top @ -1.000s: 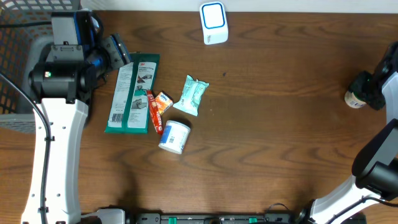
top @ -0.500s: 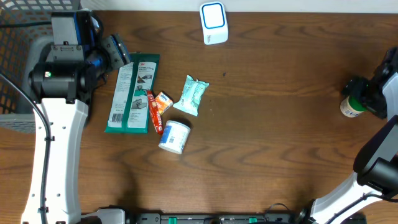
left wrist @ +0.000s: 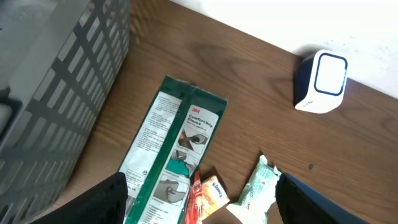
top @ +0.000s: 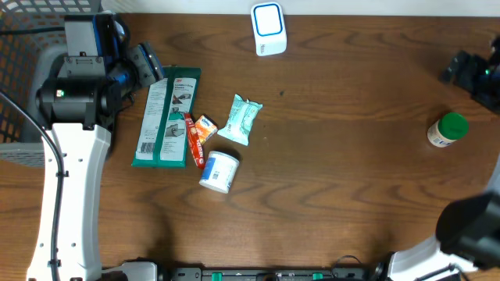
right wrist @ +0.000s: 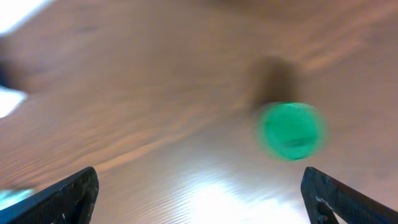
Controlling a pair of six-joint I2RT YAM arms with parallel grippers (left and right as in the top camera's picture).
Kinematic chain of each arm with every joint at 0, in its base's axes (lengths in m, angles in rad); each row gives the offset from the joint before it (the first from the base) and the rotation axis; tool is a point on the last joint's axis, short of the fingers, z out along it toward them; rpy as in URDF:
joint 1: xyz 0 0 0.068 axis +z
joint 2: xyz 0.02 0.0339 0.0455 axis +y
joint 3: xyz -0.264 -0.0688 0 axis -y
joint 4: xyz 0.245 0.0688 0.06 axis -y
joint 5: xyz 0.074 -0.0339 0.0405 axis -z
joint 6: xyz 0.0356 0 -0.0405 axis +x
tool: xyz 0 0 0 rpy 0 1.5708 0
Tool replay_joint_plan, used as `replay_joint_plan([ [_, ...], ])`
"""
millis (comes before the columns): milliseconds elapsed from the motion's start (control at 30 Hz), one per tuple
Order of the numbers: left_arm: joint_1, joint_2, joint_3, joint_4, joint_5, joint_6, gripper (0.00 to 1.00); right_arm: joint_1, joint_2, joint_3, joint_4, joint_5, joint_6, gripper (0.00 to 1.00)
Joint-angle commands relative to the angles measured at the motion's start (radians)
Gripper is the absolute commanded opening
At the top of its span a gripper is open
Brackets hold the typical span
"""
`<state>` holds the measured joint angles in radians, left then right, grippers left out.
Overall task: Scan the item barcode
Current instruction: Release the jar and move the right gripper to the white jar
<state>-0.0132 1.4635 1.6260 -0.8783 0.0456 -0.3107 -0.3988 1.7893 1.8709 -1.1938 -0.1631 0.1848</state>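
Dark wood counter (top: 351,179), scanner (top: 268,29) at the far edge. Item I've just set down is the green-capped bottle (top: 447,130). It looks upright near the right edge, well apart from the scanner. Right claw (right wrist: 202,202) is spread wide, empty, not touching the bottle. Left claw (top: 148,64) is open w/ nothing in it, by the green 3M pack (top: 166,117). Bottle prob. light, rigid, smooth. Overhead shows the bottle-to-scanner gap. Right wrist view is blurred and gives only the cap top, no barcode.
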Motion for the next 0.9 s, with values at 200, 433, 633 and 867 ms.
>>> replay_joint_plan([
  [200,0.006,0.002,0.008,0.001,-0.009,0.002,0.77,0.356,-0.044,-0.027,-0.042,-0.391,0.212,0.99],
  [433,0.006,0.002,0.008,0.001,-0.009,0.002,0.77,0.697,-0.009,-0.155,0.086,-0.358,0.415,0.99],
  [633,0.006,0.002,0.008,0.001,-0.009,0.002,0.77,0.956,0.029,-0.294,0.278,-0.18,0.631,0.99],
  [867,0.006,0.002,0.008,0.001,-0.009,0.002,0.77,1.159,0.074,-0.39,0.403,0.042,0.836,0.99],
])
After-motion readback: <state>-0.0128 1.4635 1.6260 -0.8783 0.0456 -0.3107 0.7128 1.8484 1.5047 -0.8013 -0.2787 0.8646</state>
